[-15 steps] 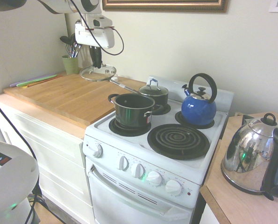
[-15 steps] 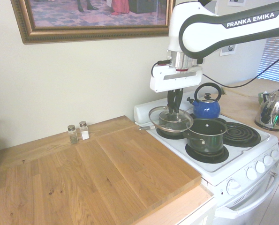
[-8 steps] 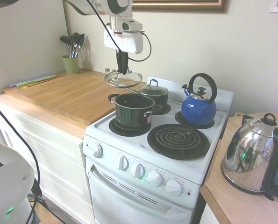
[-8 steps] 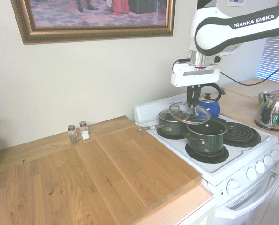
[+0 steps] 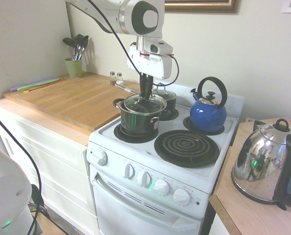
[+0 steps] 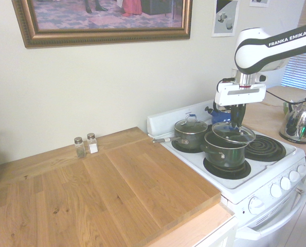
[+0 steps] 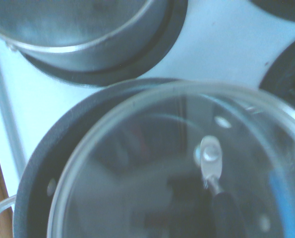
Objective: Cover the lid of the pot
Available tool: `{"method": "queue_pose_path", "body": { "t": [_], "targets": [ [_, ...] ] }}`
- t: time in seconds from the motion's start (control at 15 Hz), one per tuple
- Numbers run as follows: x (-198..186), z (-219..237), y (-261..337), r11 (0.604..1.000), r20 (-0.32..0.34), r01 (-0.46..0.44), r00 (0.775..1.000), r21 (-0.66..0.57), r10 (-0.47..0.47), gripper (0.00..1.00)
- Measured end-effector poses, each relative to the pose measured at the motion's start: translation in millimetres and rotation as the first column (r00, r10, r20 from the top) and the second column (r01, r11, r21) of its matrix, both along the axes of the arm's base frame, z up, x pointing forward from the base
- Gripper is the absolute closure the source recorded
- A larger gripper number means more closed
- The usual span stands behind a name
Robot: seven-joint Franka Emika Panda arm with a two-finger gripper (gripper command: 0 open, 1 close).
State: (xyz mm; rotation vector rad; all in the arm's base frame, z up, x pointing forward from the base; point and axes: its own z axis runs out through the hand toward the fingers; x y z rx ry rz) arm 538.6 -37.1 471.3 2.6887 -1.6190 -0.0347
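Observation:
My gripper (image 5: 145,95) (image 6: 236,123) is shut on the dark loop handle of the glass lid (image 5: 144,104) (image 6: 234,133). It holds the lid nearly level just above the larger black pot (image 5: 137,120) (image 6: 225,150) on the stove's front left burner. The lid hangs slightly off-centre over the pot's opening, shifted toward the coil burner, and I cannot tell whether it touches the rim. In the wrist view the lid (image 7: 187,163) fills the lower part, with the pot's dark rim (image 7: 63,148) showing past one side.
The smaller lidded pot (image 5: 161,97) (image 6: 190,131) sits right behind, with its long handle toward the wooden counter (image 5: 72,100) (image 6: 101,190). A blue kettle (image 5: 208,113) is on the back burner. The bare coil burner (image 5: 187,147) (image 6: 266,146) is beside the pot. A steel kettle (image 5: 265,164) stands on the side counter.
The arm carried the lid from over the wooden counter's edge, across the smaller pot, and lowered it over the larger black pot.

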Motion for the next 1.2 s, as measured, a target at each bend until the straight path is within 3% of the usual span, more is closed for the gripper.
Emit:
{"method": "queue_pose_path", "body": {
  "t": [0.53, 1.2],
  "targets": [
    [4.2, 1.5, 32.3, 0.998, 0.04, -0.056, 0.998, 0.003, 0.056, 1.0],
    [14.3, 1.9, 26.0, 0.999, 0.095, -0.051, 0.994, -0.018, 0.053, 1.0]
  ]
}}
